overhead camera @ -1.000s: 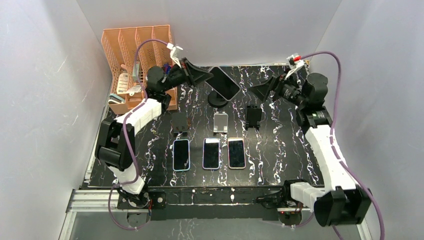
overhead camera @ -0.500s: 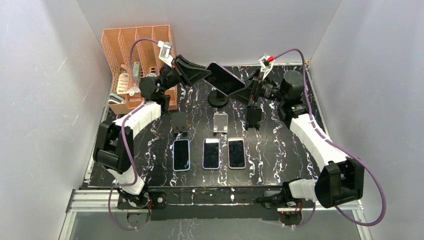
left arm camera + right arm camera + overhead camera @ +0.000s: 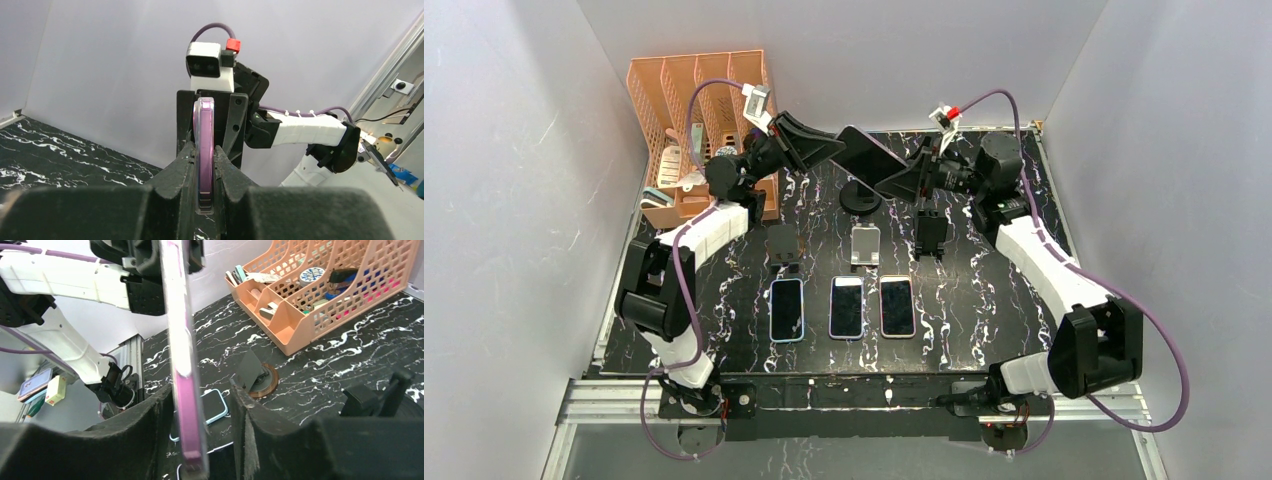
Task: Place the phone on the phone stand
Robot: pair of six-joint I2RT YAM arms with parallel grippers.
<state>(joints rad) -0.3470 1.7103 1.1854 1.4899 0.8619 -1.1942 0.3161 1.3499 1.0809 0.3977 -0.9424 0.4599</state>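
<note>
**Handover half made, phone not yet on a stand**

Swinging in from the far right over the last second, the right gripper has come up to the raised phone and narrowed its jaws around the free end. In the right wrist view the phone stands edge-on between the fingers, close against one pad with a gap showing at the other, so I read that grip as not yet taken. The left gripper is clamped tight on the opposite end; its own camera shows the purple-edged phone pinched upright between both pads.

So the phone hangs in the air at the far middle of the table, above the round-based stand and touching nothing but the grippers.

As I judge it, the pick-up is done and the pass between arms is under way. Left to do: close the right jaws, let go with the left, then set the phone down on a stand. Three small stands wait nearer me, with three other phones lying flat in front of them.
</note>
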